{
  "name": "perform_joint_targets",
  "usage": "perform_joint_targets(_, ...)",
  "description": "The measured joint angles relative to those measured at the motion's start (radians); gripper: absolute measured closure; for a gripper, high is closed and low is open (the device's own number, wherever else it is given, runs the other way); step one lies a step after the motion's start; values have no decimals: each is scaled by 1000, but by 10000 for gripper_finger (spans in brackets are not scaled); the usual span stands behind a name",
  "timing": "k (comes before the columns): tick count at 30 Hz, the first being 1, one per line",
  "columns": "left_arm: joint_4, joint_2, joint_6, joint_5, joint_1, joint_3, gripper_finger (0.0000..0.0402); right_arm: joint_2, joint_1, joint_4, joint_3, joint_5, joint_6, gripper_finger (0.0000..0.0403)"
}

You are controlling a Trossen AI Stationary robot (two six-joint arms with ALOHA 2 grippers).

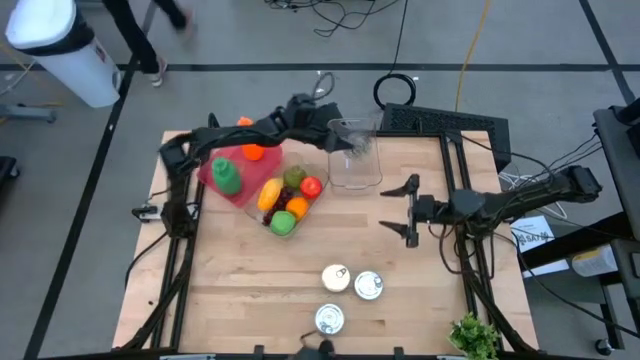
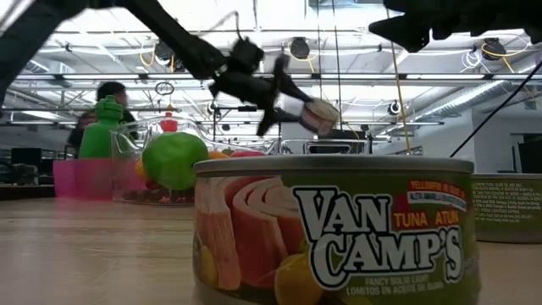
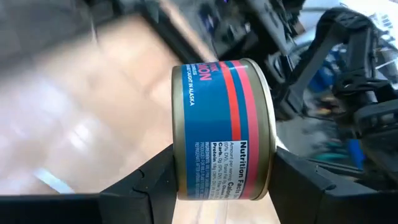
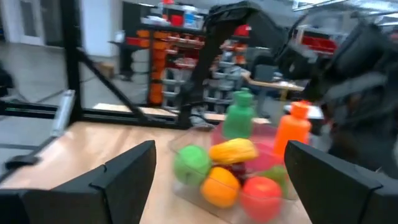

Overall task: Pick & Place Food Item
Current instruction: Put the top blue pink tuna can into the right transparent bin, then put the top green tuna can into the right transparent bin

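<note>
Cylindrical metal can (image 3: pixel 222 129) clamped between left gripper (image 3: pixel 214 180) fingers.

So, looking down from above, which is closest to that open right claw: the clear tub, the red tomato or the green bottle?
From the right gripper:
1. Clear tub, at the table's back, just beyond it.
2. Red tomato, in the fruit tray.
3. Green bottle, in the pink bin, far left.

The overhead camera is looking straight down on the pale wooden table (image 1: pixel 260 290) — the low one is peering level across it, and both are sharing the clear plastic fruit tray (image 1: pixel 285 205)
</note>
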Motion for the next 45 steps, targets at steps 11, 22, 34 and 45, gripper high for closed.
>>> perform_joint_targets(11,-180,190,-161,86,60,161,192,-25,0,-16,0,36,-116,69)
perform_joint_targets(22,-176,178,-148,-64,51,164,148,-29,0,-15,0,61,-206,69)
perform_joint_targets(34,-79,174,-250,-61,62,165,21,-29,0,-22,0,61,-199,69)
perform_joint_targets(45,-66,-53,-18,5,40,164,54,-29,0,-80,0,132,-135,69)
